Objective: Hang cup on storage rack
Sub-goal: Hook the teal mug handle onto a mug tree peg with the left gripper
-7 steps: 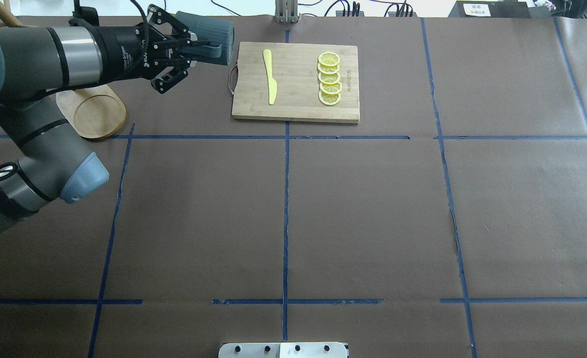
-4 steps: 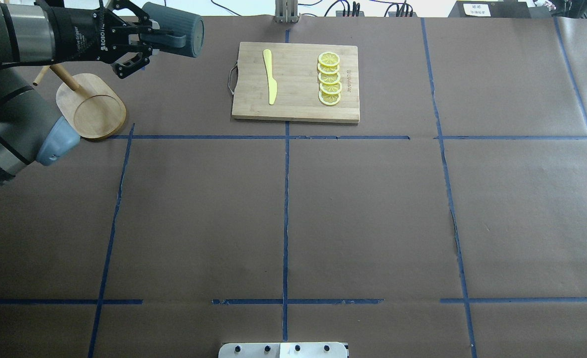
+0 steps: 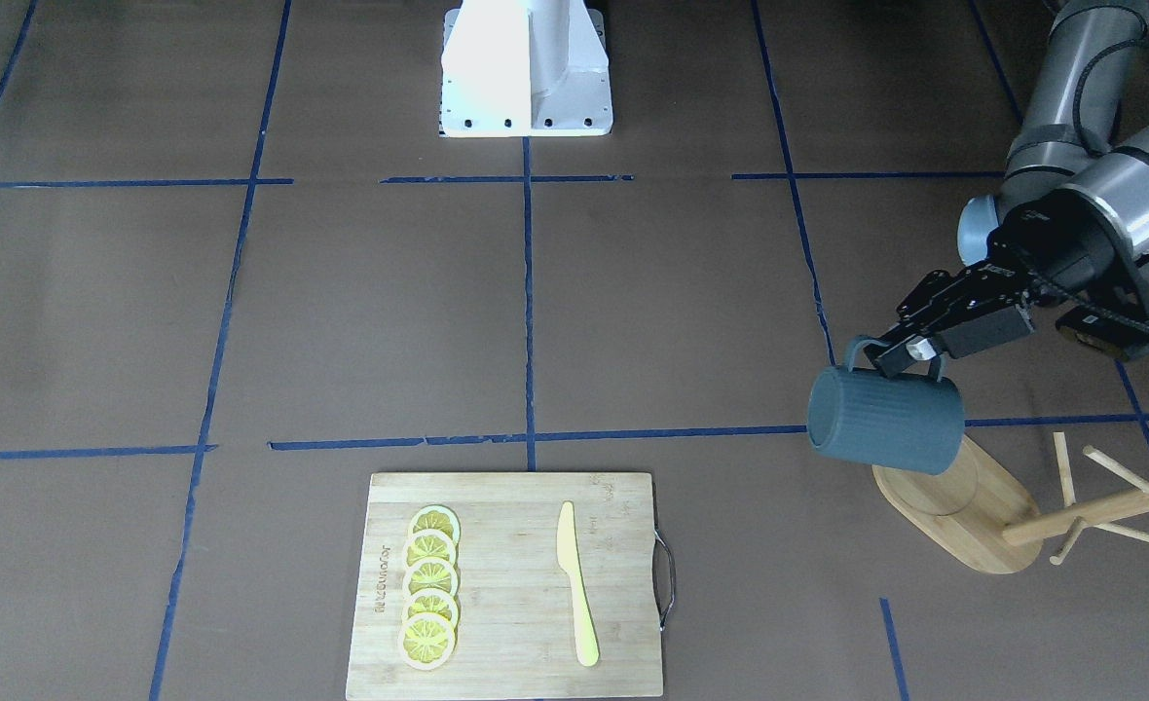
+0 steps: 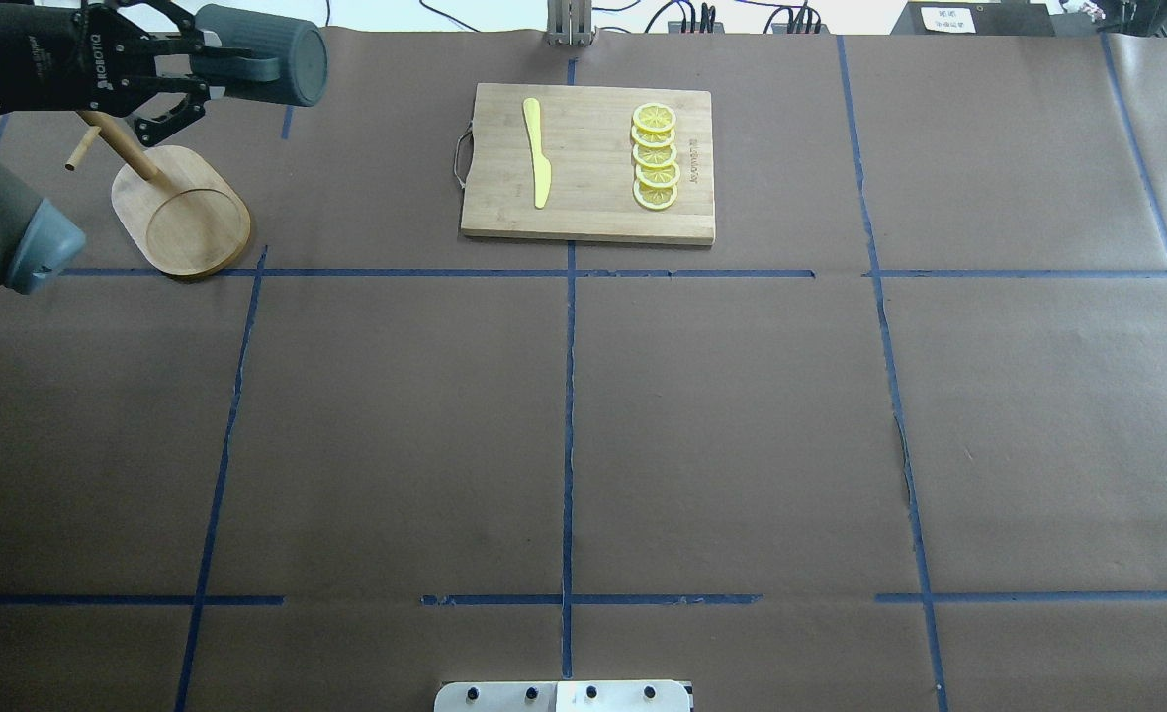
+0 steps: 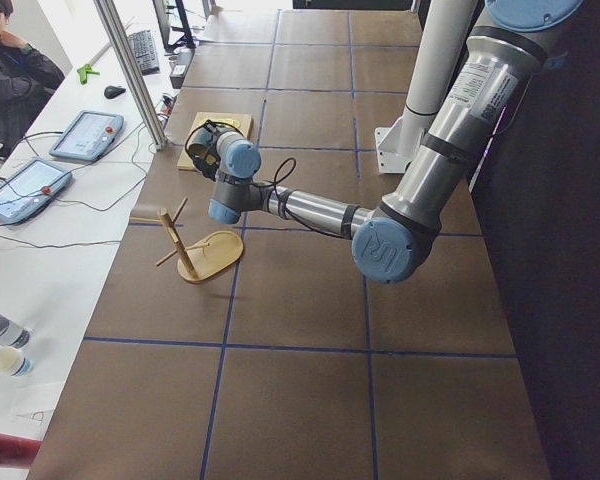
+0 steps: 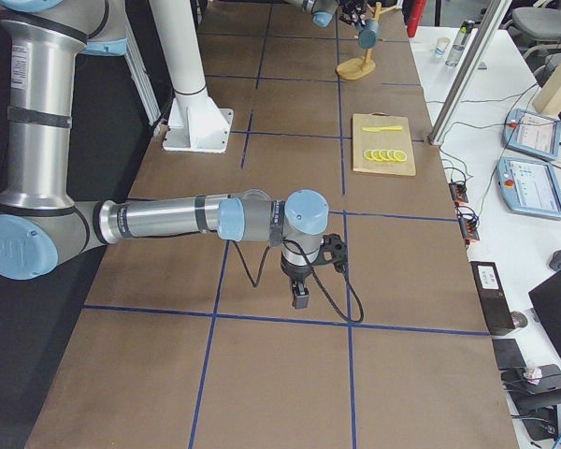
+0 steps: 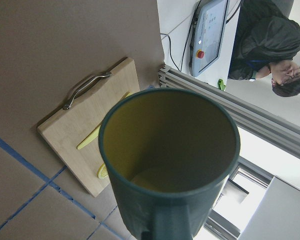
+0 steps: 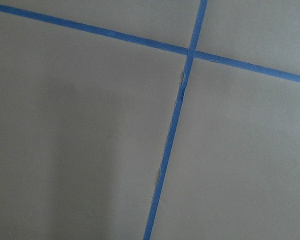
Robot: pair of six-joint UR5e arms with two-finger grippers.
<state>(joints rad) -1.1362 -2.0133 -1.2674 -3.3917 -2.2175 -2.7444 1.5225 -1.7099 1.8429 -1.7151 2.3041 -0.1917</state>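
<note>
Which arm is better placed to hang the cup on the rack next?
Left. The left gripper holds the cup by its handle, in the air beside the storage rack; the right arm is far away from both.

Storage rack [image 4: 188, 222] top hidden behind left hand [image 4: 210, 67], cup [image 4: 272, 54] handle partly covered, right hand [image 6: 300, 297] open and empty

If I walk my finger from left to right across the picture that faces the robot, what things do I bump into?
First the lemon slices → yellow knife → cup → storage rack.
</note>
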